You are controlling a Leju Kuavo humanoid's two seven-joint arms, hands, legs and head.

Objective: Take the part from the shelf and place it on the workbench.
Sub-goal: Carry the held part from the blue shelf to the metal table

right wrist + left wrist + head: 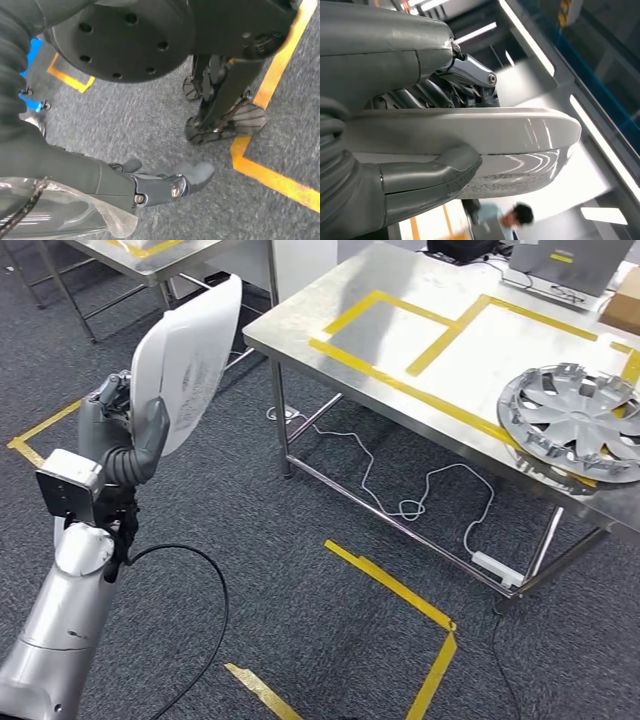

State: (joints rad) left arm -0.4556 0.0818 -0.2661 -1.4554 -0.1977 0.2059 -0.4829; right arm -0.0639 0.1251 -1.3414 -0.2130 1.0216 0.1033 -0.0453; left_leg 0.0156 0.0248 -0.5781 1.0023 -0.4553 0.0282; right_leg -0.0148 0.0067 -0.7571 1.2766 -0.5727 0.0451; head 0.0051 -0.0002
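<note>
The part point(189, 358) is a white, smooth, glossy shell, elongated with rounded ends and a gently curved face; in the head view a patch of fine grey print or speckling shows on the side turned toward the table point(468, 370). It is held in the air over the grey carpeted floor point(287, 580), well to the left of the table and apart from it. Its long axis runs steeply up and tilts to the right, the upper end pointing toward the table's near corner and the lower end sitting in the left hand point(124, 435).

The left hand grips the part near its lower end, the thick grey thumb point(433, 175) pressed across one face and the darker fingers point(471, 75) lying against the other, so the shell's edge point(490, 132) is clamped between them.

The right hand point(166, 182) hangs low over the carpet beside yellow floor tape point(271, 175); its fingers are stretched out and hold nothing.

On the steel table, marked with yellow tape lines, a silver wheel cover point(573, 420) lies flat near the right edge.
</note>
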